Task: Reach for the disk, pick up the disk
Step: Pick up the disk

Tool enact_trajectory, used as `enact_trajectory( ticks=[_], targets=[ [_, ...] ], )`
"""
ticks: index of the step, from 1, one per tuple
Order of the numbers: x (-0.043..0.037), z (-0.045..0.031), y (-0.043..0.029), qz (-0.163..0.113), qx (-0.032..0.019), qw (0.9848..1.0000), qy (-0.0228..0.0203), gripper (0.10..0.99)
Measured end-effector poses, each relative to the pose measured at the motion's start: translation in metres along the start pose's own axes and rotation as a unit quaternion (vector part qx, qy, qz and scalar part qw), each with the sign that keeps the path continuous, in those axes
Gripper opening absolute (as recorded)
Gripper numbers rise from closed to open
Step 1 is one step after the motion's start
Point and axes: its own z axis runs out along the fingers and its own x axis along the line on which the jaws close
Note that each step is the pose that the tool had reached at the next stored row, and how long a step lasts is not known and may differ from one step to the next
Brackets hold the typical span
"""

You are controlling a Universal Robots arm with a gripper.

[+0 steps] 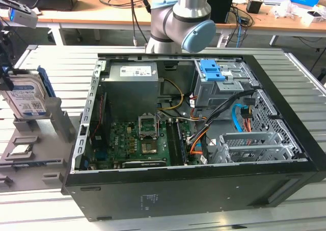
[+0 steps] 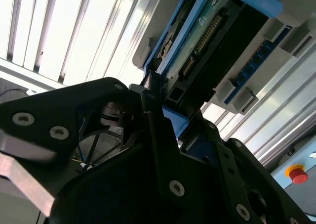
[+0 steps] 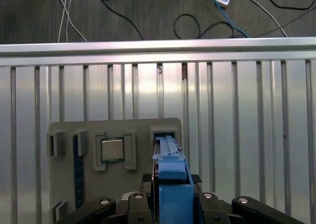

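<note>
Site: slatted metal desk (image 1: 51,68) carrying an open computer case (image 1: 204,190) and, at the exterior view's left of the case, a grey holder (image 1: 56,124).

Disk: the disk (image 1: 28,96) stands on edge in the holder, label facing the exterior camera, blue rail along its far side. It is outside the case and well apart from the drive cage with its blue latch (image 1: 211,70). In the first wrist view the disk (image 3: 170,164) shows edge-on, its blue rail uppermost, seated in a slot of the holder (image 3: 138,127). In the second wrist view its circuit-board face (image 2: 207,41) is exposed, with the blue rails on both sides.

Gripper: in the first wrist view the gripper (image 3: 170,206) sits directly over the disk, its black linkage on either side of the rail. In the second wrist view black gripper parts lie against the rail's edge. Whether the jaws are clenched on the disk or released, I cannot tell.

Other items: a square chip (image 3: 112,150) lies flat in a recess of the holder, just beside the disk's slot; the exterior view shows it (image 1: 20,149) nearer the camera than the disk. The arm (image 1: 183,17) rises behind the case.
</note>
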Motion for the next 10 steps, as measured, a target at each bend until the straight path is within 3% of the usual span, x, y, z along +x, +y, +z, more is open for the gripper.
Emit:
enact_trajectory(
  ticks=[10],
  targets=[
    [0.0004,-0.0147,0.0000,0.000,0.0000,1.0000,0.0000,0.369]
  ],
)
